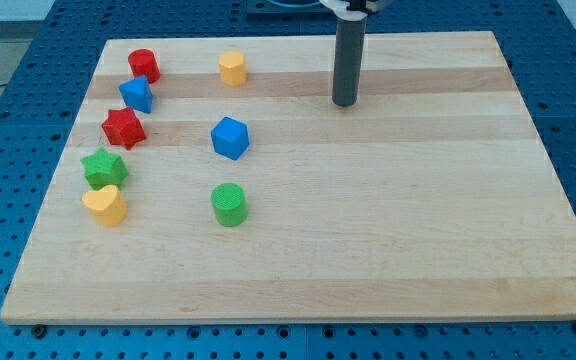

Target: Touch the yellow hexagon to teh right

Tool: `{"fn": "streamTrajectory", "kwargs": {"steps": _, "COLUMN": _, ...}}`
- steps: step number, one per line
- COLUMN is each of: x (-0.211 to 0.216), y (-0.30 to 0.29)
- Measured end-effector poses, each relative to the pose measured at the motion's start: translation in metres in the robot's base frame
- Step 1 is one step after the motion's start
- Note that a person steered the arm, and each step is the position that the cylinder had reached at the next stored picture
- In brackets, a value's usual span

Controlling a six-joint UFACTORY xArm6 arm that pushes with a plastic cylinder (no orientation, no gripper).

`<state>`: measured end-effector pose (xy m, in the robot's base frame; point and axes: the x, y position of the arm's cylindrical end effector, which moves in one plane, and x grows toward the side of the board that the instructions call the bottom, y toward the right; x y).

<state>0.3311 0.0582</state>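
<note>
- Camera view: the arm's straight dark rod comes down from the view's top, and my tip (345,102) rests on the pale wooden board (388,240). It has nothing that opens or closes, so it holds nothing and touches no block.
- The small yellow hexagon block (232,68) sits near the board's top edge, well apart from my tip and to its left in the view, slightly higher up.
- The path between them looks bare, so a straight slide leftward seems possible. Coming in too fast could shove the hexagon instead of just touching it.
- If shoved left, it could drift toward the red cylinder block (144,65) and the blue triangle block (137,94), which stand further left.
- An aim too low in the view could send the rod past the hexagon and toward the blue cube block (229,138).
- A second yellow piece, the heart-shaped block (105,204) at lower left, could be mistaken for the target.
- The red star block (123,127), green star block (103,167) and green cylinder block (229,204) lie out of the way.
</note>
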Motion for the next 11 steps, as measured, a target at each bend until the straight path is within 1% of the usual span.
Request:
{"fn": "streamTrajectory", "kwargs": {"steps": 3, "x": -0.004, "y": -0.002}}
{"fn": "streamTrajectory", "kwargs": {"steps": 4, "x": -0.015, "y": -0.016}}
{"fn": "streamTrajectory", "kwargs": {"steps": 5, "x": -0.015, "y": -0.020}}
{"fn": "streamTrajectory", "kwargs": {"steps": 6, "x": -0.015, "y": -0.043}}
{"fn": "streamTrajectory", "kwargs": {"steps": 7, "x": -0.015, "y": -0.092}}
{"fn": "streamTrajectory", "kwargs": {"steps": 8, "x": -0.020, "y": -0.105}}
{"fn": "streamTrajectory", "kwargs": {"steps": 9, "x": -0.017, "y": -0.156}}
{"fn": "streamTrajectory", "kwargs": {"steps": 10, "x": -0.010, "y": -0.172}}
{"fn": "streamTrajectory", "kwargs": {"steps": 11, "x": -0.034, "y": -0.152}}
